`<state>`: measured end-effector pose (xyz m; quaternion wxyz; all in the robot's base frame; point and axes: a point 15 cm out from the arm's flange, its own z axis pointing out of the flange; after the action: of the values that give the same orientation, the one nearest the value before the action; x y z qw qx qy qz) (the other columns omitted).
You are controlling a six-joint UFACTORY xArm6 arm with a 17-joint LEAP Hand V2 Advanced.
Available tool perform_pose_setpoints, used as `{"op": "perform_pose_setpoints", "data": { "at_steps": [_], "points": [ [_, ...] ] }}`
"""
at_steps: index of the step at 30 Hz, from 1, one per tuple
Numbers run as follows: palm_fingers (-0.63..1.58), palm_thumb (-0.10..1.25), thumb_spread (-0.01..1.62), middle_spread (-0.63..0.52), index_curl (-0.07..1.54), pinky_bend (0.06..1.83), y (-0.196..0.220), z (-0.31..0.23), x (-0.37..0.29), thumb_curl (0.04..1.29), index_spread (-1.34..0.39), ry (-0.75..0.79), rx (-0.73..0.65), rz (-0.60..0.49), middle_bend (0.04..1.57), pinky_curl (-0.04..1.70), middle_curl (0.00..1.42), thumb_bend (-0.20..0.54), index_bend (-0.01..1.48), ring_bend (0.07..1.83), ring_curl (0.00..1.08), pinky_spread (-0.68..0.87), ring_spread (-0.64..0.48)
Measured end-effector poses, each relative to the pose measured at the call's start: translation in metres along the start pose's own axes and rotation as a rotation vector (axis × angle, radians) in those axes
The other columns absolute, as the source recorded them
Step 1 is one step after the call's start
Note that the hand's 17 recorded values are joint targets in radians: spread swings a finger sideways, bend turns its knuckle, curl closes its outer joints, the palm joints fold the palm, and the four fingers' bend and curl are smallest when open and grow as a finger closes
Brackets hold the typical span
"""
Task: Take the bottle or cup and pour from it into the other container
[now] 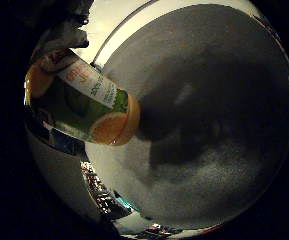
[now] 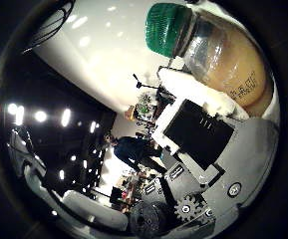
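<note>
The hand is wrapped around a bottle and holds it tight, close to the palm. The fingers are blocky white and black parts pressed against its side. The bottle is clear and smooth with a round, ridged green cap and orange juice inside. Its shiny label is green and white with orange fruit slices. The bottle's bottom end sticks out over a flat grey table that looks soft and speckled.
</note>
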<state>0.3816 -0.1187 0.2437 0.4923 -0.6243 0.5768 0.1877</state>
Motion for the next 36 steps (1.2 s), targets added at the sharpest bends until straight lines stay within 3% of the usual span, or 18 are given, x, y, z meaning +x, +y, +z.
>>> {"op": "perform_pose_setpoints", "data": {
  "at_steps": [4, 10, 21, 26, 36],
  "points": [
    [1.16, 1.09, 0.41, -0.08, 0.80, 1.47, -0.013, -0.006, -0.014, 0.79, -0.18, 0.030, -0.011, -0.020, 1.34, 0.45, 0.69, -0.021, 1.12, 1.46, 0.59, -0.20, -0.16],
    [1.15, 1.09, 0.30, -0.08, 0.80, 1.46, -0.034, -0.001, -0.036, 0.85, -0.18, 0.179, -0.138, -0.089, 1.36, 0.52, 0.70, -0.017, 1.15, 1.47, 0.61, -0.19, -0.16],
    [1.14, 1.08, 0.25, -0.08, 0.78, 1.40, -0.047, 0.015, -0.086, 0.90, -0.18, 0.474, -0.357, -0.179, 1.37, 0.65, 0.70, -0.021, 1.17, 1.47, 0.62, -0.18, -0.16],
    [1.14, 1.08, 0.24, -0.08, 0.78, 1.37, -0.063, 0.028, -0.110, 0.91, -0.18, 0.630, -0.388, -0.272, 1.37, 0.70, 0.70, -0.021, 1.18, 1.47, 0.63, -0.19, -0.16],
    [1.15, 1.08, 0.22, -0.08, 0.77, 1.31, -0.078, 0.059, -0.152, 0.92, -0.17, 0.846, -0.459, -0.329, 1.37, 0.79, 0.70, -0.022, 1.19, 1.47, 0.64, -0.20, -0.17]
  ]
}}
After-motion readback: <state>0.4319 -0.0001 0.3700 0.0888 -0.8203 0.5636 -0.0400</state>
